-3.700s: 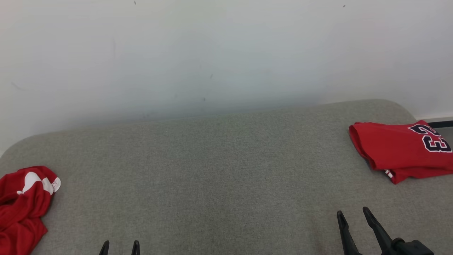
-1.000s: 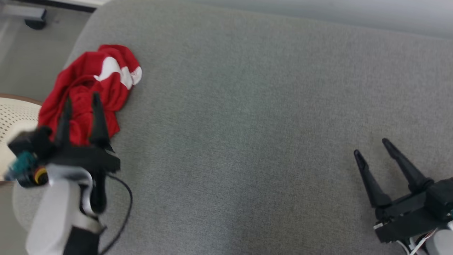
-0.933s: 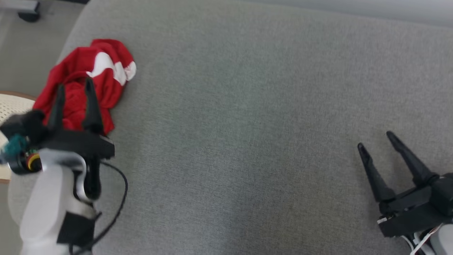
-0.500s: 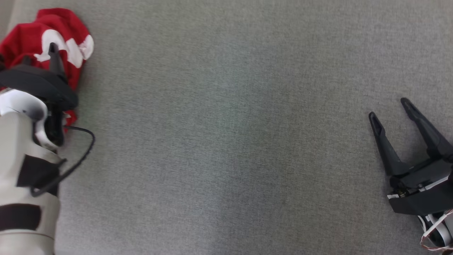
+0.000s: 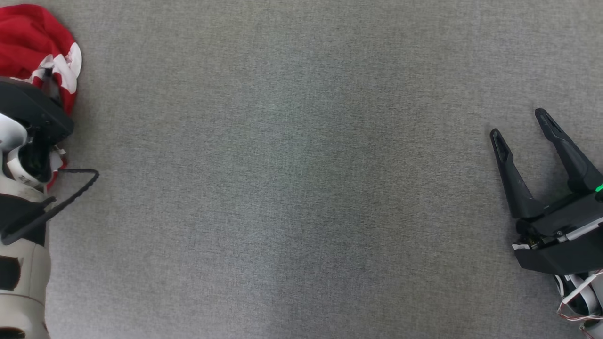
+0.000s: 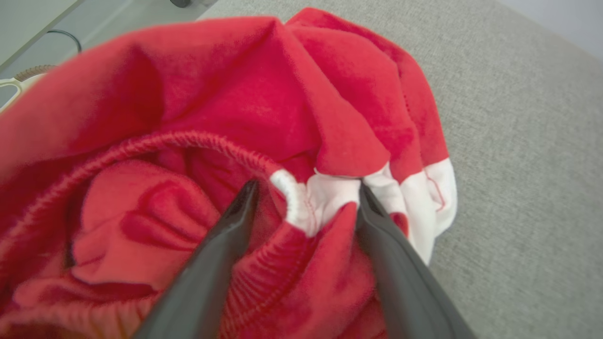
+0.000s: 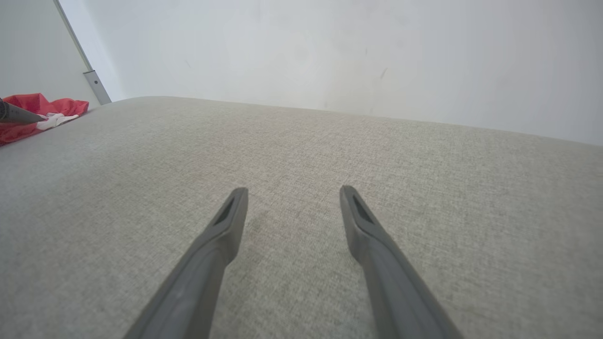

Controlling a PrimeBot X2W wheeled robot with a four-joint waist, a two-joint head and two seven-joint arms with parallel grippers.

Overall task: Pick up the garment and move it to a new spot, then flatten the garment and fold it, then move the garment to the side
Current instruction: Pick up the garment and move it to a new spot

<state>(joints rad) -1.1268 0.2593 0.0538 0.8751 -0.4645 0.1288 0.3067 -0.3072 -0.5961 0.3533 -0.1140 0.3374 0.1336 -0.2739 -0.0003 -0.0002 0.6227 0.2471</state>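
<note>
The garment (image 6: 292, 94) is a crumpled red piece with white patches and an elastic hem, lying at the left end of the grey cushion (image 5: 292, 188). My left gripper (image 6: 306, 190) is open, its two dark fingers pushed down into the cloth with a white-and-red fold between them. In the head view the garment (image 5: 28, 33) sits at the top left corner, partly hidden behind my left wrist (image 5: 28, 113). My right gripper (image 5: 517, 123) is open over bare cushion at the right, far from the garment (image 7: 28, 117), with nothing between its fingers (image 7: 226, 226).
The grey cushion (image 7: 330, 155) runs wide between the two arms and ends at a pale wall (image 7: 330, 47). Beyond its left end, the left wrist view shows floor (image 6: 70, 23) with a cable and a pale rounded rim (image 6: 14, 84).
The head camera has tipped down, shifting the whole picture. My left gripper has moved further onto the garment, up to its white patch, and sunk into the cloth. Both grippers stay open.
</note>
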